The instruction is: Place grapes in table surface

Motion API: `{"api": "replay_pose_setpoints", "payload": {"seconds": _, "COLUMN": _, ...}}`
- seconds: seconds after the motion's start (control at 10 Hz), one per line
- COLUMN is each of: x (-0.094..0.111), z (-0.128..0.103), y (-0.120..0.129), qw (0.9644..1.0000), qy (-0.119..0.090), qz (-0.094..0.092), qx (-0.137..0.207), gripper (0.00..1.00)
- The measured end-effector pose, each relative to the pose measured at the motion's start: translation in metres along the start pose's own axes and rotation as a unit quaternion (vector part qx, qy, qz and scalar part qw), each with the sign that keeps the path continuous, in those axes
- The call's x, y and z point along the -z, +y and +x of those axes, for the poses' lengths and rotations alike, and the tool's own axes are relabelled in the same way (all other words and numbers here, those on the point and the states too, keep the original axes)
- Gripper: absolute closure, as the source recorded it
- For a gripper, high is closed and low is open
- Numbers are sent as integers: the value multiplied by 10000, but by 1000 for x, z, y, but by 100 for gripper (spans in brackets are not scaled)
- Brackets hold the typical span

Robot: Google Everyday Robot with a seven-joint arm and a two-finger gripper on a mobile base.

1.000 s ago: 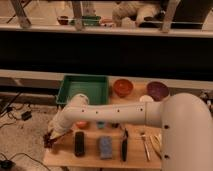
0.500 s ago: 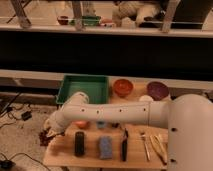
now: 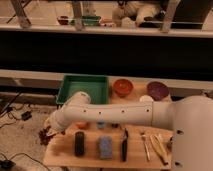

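At the left edge of the counter [image 3: 90, 156], hanging low with the hand [image 3: 49, 130] clenched on the grapes [image 3: 44, 136]. Rose a little over the last second, still away from the black block [image 3: 79, 143] and the orange fruit [image 3: 81, 125] and out toward the rim. Hard to call whether over wood or just past it above the floor; looks right on the line. Not set down yet, judging by the dark bunch dangling below the grip. So: carry nearly done, placing itself still to come. Probably wants a nudge back to the right onto bare wood before letting go, or else risks losing the bunch over the side.

Across the counter now: green tray [image 3: 84, 80] at the back left, orange bowl [image 3: 122, 87] and purple bowl [image 3: 157, 90] beside it. Along the front, lined up after the block: blue sponge [image 3: 105, 148], dark utensil [image 3: 124, 145], pale wooden utensils [image 3: 153, 145].

Around the room: cables [image 3: 15, 112] trailing on the floor at left, a long dark ledge behind, railing posts along the top. Beyond that, too blurred to call.
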Motion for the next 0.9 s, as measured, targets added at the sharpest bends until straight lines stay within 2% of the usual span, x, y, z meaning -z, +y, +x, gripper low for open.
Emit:
{"api": "replay_pose_setpoints", "payload": {"seconds": 0.6, "x": -13, "z": 35, "y": 12, "qw": 9993, "qy": 162, "qz": -147, "qx": -309, "gripper": 100}}
{"api": "replay_pose_setpoints", "payload": {"seconds": 0.9, "x": -26, "z": 45, "y": 22, "qw": 9983, "qy": 189, "qz": -332, "qx": -429, "gripper": 100}}
